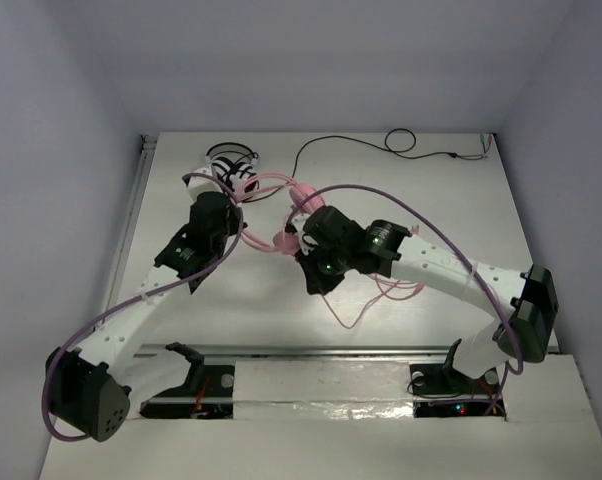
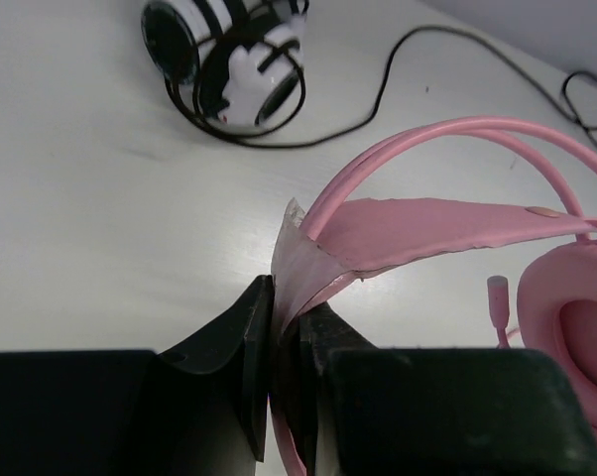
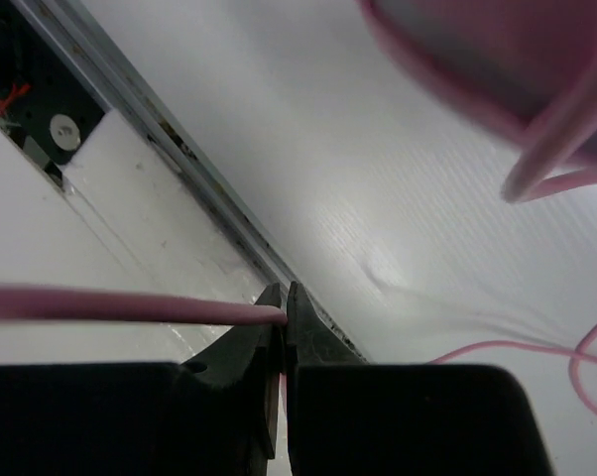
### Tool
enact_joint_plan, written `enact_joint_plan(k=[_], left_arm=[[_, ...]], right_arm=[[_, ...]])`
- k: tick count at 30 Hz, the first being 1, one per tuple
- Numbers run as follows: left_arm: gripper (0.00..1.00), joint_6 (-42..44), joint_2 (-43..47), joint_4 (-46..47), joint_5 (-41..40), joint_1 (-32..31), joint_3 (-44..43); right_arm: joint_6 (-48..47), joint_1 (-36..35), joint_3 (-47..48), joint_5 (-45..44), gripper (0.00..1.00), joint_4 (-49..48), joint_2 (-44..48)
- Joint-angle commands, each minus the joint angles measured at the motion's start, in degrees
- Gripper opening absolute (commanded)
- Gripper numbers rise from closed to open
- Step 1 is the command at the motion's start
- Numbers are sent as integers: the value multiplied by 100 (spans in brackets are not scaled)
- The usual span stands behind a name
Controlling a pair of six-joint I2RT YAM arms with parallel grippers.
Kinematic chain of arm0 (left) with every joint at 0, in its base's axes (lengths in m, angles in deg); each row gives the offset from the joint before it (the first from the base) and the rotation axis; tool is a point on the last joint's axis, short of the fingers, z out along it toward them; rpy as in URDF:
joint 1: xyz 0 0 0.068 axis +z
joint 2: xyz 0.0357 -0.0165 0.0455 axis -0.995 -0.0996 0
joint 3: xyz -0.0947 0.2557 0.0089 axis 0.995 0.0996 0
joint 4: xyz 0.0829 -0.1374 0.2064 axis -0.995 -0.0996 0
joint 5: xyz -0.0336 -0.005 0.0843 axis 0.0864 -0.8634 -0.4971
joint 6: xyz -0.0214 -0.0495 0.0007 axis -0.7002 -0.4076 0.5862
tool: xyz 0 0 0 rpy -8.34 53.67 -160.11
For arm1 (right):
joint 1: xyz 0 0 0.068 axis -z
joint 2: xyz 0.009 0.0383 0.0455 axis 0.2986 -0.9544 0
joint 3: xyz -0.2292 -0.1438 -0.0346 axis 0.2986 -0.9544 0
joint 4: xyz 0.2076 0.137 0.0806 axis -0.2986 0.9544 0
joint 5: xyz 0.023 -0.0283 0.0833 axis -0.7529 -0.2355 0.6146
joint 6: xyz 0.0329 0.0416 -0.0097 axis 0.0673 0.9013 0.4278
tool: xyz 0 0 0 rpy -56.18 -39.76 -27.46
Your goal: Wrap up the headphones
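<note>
The headphones (image 2: 566, 297), just beside the black-and-white headphones (image 2: 234, 64), seem light and springy. The left end effector (image 2: 291, 332) is clenched on the headband (image 2: 427, 226), the right end effector (image 3: 285, 315) on the limp cable (image 3: 130, 303) (probably slippery).

No text, label, brand, number or sign can be read in any of the three views.
</note>
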Motion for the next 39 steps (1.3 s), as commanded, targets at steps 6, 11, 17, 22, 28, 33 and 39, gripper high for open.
enact_joint_plan(k=[6,11,17,22,28,33,39], left_arm=[[0,-78,266,486,61,585,-1407],[0,-586,-77,986,1246,1183,-1733],[0,-694,37,1040,1566,1316,-1865],[0,-667,221,995,1679,1316,-1445],[0,-817,239,1189,2005,1264,-654],[0,-615,186,1075,2190,1211,-556],[0,-264,-103,803,2409,1080,-705]], right_arm=[[714,-216,-903,163,0,-387,532],[802,-453,-1324,515,0,-738,481],[1371,-454,-1379,-1131,0,-704,207],[1321,-454,-931,-1348,0,-408,709],[566,-454,-201,-1042,0,-80,340],[371,-454,195,-708,0,140,199],[125,-507,660,-451,0,482,190]])
